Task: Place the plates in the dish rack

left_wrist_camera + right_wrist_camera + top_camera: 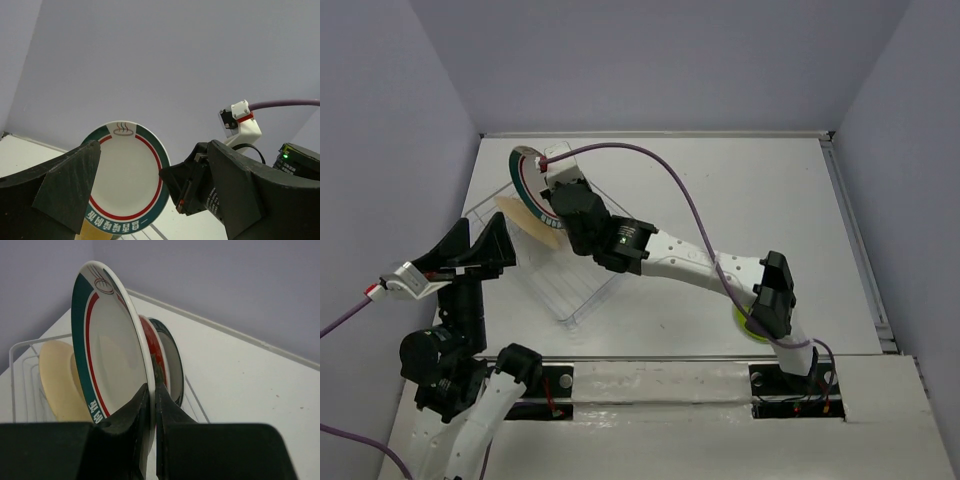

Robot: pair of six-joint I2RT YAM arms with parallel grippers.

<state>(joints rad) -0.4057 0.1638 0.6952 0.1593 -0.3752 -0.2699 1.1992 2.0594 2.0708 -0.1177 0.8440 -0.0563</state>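
Note:
My right gripper (544, 186) is shut on the rim of a white plate with a dark teal rim (523, 164), holding it upright over the far end of the wire dish rack (582, 300). In the right wrist view my gripper (151, 386) pinches that plate (112, 355). A red plate (156, 352) and a second teal-rimmed plate (175, 362) stand just behind it, and a pale beige plate (56, 382) stands in front. My left gripper (478, 242) is open and empty, raised left of the rack. A lime green plate (744, 322) lies under my right arm. No orange-yellow plate shows.
The left wrist view looks between my open fingers (70, 185) at the held plate (125, 175) and my right gripper's black body (197, 187). The rack's wire wall (20, 346) rises left of the beige plate. Purple walls enclose the white table (760, 200).

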